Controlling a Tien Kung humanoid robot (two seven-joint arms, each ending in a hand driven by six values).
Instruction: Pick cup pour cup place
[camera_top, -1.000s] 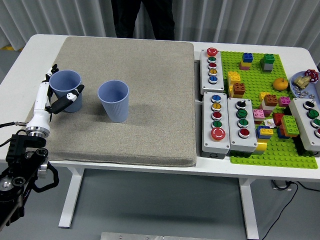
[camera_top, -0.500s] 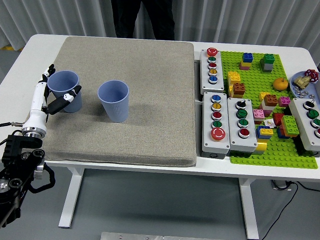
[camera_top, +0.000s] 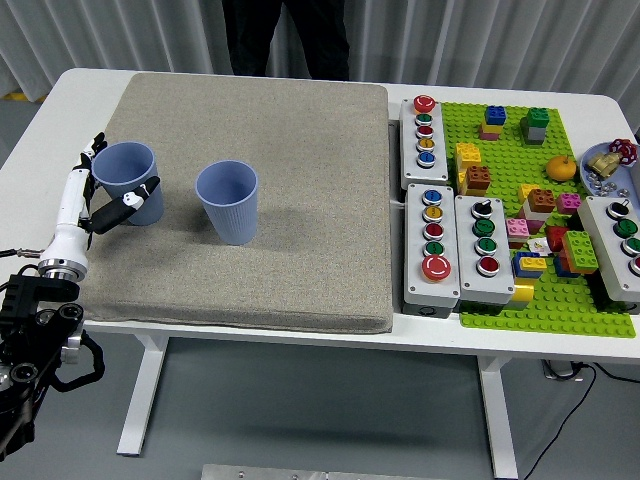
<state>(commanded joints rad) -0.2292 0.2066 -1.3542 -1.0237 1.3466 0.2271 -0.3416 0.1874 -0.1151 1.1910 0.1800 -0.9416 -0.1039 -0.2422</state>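
Note:
Two blue-grey paper cups stand upright on the grey mat (camera_top: 300, 260). The left cup (camera_top: 128, 175) is near the mat's left edge and the right cup (camera_top: 227, 200) is a short way to its right. My left hand (camera_top: 108, 180) comes in from the lower left and wraps the left cup. Its thumb lies across the cup's front and its fingertips (camera_top: 95, 146) show behind the rim on the left. The cup's base rests on the mat. What is inside the cups does not show. My right arm is out of view.
Several grey button boxes (camera_top: 432, 245) sit right of the mat, beside a green baseplate (camera_top: 560, 300) with loose bricks, an orange and a small dish. A person in dark clothes (camera_top: 285, 35) stands at the far side.
My left arm has drawn back to the left and toward the table's near edge. The left cup has shifted slightly left with it. The right cup has not moved.

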